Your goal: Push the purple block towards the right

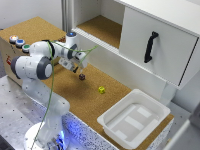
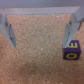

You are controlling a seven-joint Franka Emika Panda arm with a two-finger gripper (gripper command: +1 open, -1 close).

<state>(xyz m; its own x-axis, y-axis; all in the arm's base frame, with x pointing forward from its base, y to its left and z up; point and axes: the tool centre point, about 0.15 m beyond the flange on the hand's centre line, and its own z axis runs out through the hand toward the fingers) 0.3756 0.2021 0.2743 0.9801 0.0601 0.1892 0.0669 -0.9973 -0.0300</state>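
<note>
In the wrist view the gripper [image 2: 42,30] stands wide, holding nothing, and the purple block [image 2: 70,51] sits on the cork just beside one fingertip [image 2: 73,31]. The block is a tiny dark cube with a yellow mark on its face. In the exterior view it [image 1: 82,76] lies under the gripper [image 1: 80,70] on the desk [image 1: 95,100]. Bare cork separates it from the yellow-green block [image 1: 101,90], well apart toward the exterior view's right. Beyond that, a white bin [image 1: 134,119] sits at the desk's edge.
</note>
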